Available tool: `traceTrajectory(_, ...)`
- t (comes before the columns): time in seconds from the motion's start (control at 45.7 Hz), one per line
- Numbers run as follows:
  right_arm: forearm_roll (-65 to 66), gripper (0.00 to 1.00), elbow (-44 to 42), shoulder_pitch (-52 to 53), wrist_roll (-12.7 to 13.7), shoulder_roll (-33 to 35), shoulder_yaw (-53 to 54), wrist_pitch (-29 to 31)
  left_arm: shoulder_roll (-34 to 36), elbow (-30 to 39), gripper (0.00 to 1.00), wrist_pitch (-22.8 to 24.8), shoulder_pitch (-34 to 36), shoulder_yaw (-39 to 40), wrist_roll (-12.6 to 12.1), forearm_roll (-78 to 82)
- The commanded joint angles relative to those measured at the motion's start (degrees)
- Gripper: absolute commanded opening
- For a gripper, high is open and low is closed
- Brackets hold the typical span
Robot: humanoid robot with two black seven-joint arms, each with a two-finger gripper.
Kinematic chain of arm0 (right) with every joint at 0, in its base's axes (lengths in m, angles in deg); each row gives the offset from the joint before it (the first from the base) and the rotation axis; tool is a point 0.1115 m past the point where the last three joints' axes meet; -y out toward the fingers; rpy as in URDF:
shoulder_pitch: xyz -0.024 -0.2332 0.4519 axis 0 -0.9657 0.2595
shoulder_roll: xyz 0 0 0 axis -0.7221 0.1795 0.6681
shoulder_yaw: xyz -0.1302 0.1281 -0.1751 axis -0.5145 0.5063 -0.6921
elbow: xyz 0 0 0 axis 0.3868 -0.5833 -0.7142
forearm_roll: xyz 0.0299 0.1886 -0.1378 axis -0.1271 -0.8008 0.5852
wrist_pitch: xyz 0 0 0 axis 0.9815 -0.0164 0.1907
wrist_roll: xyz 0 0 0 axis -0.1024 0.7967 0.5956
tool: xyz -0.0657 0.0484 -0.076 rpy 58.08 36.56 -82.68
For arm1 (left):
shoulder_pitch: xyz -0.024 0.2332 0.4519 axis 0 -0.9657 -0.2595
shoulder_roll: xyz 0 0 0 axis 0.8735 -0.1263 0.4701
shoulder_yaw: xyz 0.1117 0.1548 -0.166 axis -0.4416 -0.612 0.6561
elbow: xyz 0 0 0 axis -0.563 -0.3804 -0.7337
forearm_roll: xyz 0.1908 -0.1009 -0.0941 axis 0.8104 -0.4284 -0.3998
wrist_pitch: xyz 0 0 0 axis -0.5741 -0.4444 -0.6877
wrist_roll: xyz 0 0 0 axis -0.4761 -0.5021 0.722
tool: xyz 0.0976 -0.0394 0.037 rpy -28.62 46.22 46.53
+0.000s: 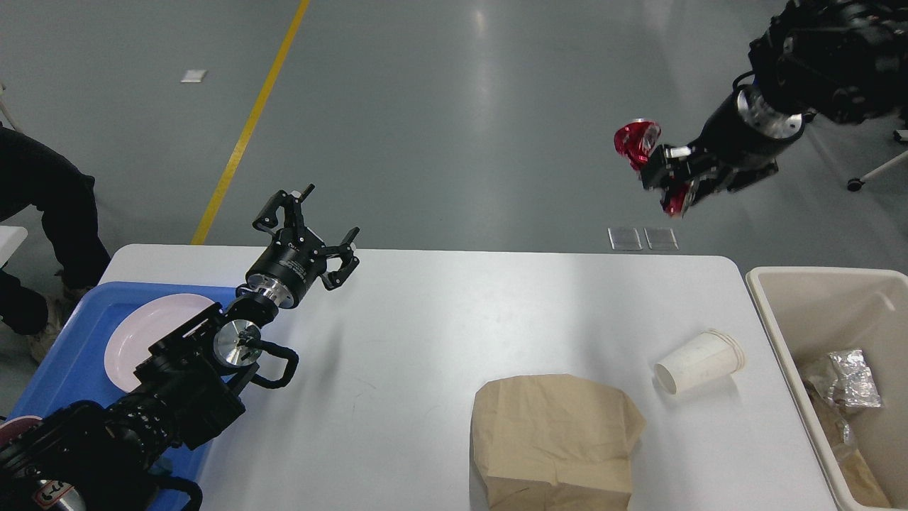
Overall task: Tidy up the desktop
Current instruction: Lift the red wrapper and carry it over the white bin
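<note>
**Operator:** My left gripper (312, 227) is up over the far left part of the desktop (397, 341), fingers spread wide, nothing between them. Just behind and below it, on my side, is the blue tray (71, 383) with a pink plate (142, 333) in it; my arm covers part of both.

**Spotter:** And the right one?

**Operator:** My right gripper (656, 170) hangs past the far edge of the desktop, over the grey floor (454, 106). It's closed on a crumpled red wrapper (637, 138); red shows at both sides of the jaws, so it fills the grip.

**Spotter:** What is left on the desktop?

**Operator:** Below the right gripper and nearer me, a white paper cup (699, 360) lies on its side, its mouth away from me and to the right. Just left of the cup and closer still sits a brown paper bag (557, 440), crumpled, running off the bottom of my view. The two are near each other but not touching.

**Spotter:** The bin?

**Operator:** The beige bin (770, 312) stands just off the right end of the desktop, down and right of the right gripper. Inside I can see crumpled foil (848, 380) and some brown paper under it.

**Spotter:** Anything near the left gripper?

**Operator:** Bare white surface to its right, well apart from the bag.
</note>
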Motion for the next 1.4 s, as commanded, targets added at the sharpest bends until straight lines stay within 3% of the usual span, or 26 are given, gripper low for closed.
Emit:
traceTrajectory(0.0,0.0,0.0,-0.34,4.55,0.08,2.33,-0.26,0.03,0.0,0.0,0.97,0.0,0.0,0.0,0.01,0.0)
traceTrajectory(0.394,0.09,0.0,-8.52,1.3,0.52,13.93,-5.0,-0.21,0.0,0.0,0.97,0.0,0.0,0.0,0.01,0.0)
traceTrajectory(0.591,0.09,0.0,-9.22,-3.7,0.52,21.93,-5.0,-11.62,0.0,0.0,0.97,0.0,0.0,0.0,0.01,0.0)
traceTrajectory(0.722,-0.09,0.0,-9.31,-9.41,0.52,25.62,-4.21,-22.25,0.0,0.0,0.97,0.0,0.0,0.0,0.01,0.0)
traceTrajectory(1.072,-6.76,0.0,-9.49,-28.83,0.43,29.06,3.25,-52.23,0.0,0.0,0.97,0.0,0.0,0.0,0.01,0.0)
traceTrajectory(1.204,-12.65,0.0,-9.49,-36.31,0.34,28.88,9.75,-59.26,0.0,0.0,0.97,0.0,0.0,0.0,0.01,0.0)
traceTrajectory(1.379,-13.19,0.0,-9.57,-43.69,0.17,28.18,16.88,-63.93,0.0,0.0,0.97,0.0,0.0,0.0,0.01,0.0)
